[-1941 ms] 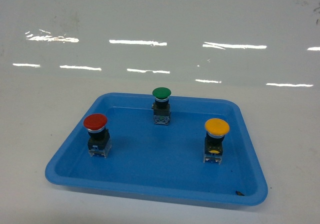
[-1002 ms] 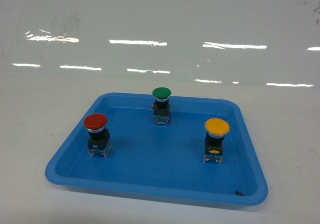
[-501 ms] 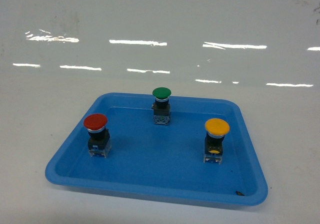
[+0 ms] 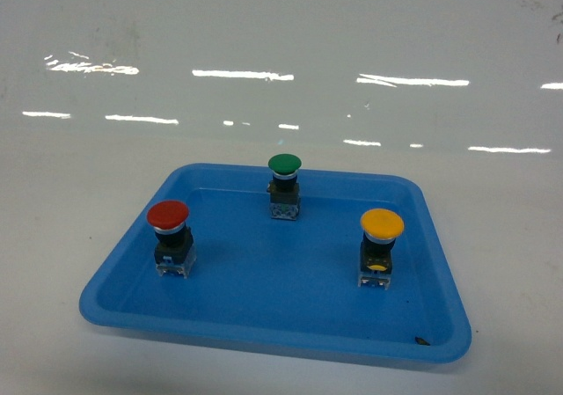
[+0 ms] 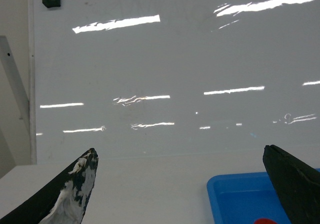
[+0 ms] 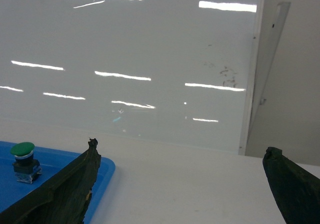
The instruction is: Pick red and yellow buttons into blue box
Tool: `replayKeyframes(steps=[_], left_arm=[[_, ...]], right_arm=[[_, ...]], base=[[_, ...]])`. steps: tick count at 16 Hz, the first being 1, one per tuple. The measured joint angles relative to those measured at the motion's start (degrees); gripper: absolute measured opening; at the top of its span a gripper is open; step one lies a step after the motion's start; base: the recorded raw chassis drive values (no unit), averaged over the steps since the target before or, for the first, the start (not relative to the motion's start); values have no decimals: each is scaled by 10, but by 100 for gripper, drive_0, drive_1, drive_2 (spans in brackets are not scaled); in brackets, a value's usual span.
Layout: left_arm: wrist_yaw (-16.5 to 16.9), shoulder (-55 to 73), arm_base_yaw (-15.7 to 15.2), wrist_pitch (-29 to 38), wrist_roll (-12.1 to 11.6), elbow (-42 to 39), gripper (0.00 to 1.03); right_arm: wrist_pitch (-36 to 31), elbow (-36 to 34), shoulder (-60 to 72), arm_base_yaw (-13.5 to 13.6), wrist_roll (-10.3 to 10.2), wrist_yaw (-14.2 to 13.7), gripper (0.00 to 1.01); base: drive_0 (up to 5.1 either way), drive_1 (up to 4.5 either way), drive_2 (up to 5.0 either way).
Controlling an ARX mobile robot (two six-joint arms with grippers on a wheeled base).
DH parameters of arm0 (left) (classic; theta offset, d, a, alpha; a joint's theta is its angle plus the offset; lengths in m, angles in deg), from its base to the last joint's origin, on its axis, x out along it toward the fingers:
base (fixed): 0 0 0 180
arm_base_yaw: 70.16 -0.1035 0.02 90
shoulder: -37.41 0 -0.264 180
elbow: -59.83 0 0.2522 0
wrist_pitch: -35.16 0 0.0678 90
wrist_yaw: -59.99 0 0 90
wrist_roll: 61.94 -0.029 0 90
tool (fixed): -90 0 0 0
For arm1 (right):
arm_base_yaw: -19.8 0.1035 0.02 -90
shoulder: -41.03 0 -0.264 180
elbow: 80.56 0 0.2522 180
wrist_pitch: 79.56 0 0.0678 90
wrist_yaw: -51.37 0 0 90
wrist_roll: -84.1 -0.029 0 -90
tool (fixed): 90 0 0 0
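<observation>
Three buttons stand upright in your shallow blue tray (image 4: pixel 264 311) on the white counter (image 4: pixel 53 237): red button (image 4: pixel 169 237) near the left wall, yellow button (image 4: pixel 380 245) toward the right wall, green button (image 4: pixel 284 184) near the far rim, all well apart. No tool touches any of them. Your left tool (image 5: pixel 180 184) has its fingers wide apart with nothing between them, over bare counter with the tray's corner and a sliver of red cap at the bottom edge of the left wrist view. Your right tool (image 6: pixel 180 184) is also spread wide, gripping nothing; green button and the tray edge sit to its left. Left fingertip (image 5: pixel 80 184) looks scuffed white, possibly glare.
</observation>
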Motion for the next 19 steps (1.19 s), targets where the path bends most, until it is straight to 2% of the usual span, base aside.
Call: replayKeyframes(steps=[2,3,5,11,12,13,14,15,16,19], left_arm=[[-9,99,10,71,-18,22,98],[-18,152,13,104,-32,36,98],[-23,175,13,101,-45,38,98],[-24,172,13,112,-49,38,98],[-26,190,14,128,-54,43,98],[-35,272,24,151,-65,78,98],[-42,339,38,152,-78,119,98],[-53,352,47,131,-88,143,98],[-58,360,47,131,-97,154,98],[-59,360,50,131,-106,154,98]], right_arm=[[-45,23,89,13,0,10,98],[-41,40,135,25,1,17,98],[-24,50,168,36,3,21,98],[-30,50,161,35,3,21,98],[-47,51,173,42,9,20,98],[-80,81,240,58,19,18,98],[-85,120,293,73,29,17,98],[-77,137,306,81,32,27,98],[-28,155,319,89,34,39,98],[-19,154,325,90,34,41,98]], base=[[0,0,0],[0,0,0],[0,0,0],[0,0,0],[0,0,0],[0,0,0],[0,0,0],[0,0,0],[0,0,0],[0,0,0]])
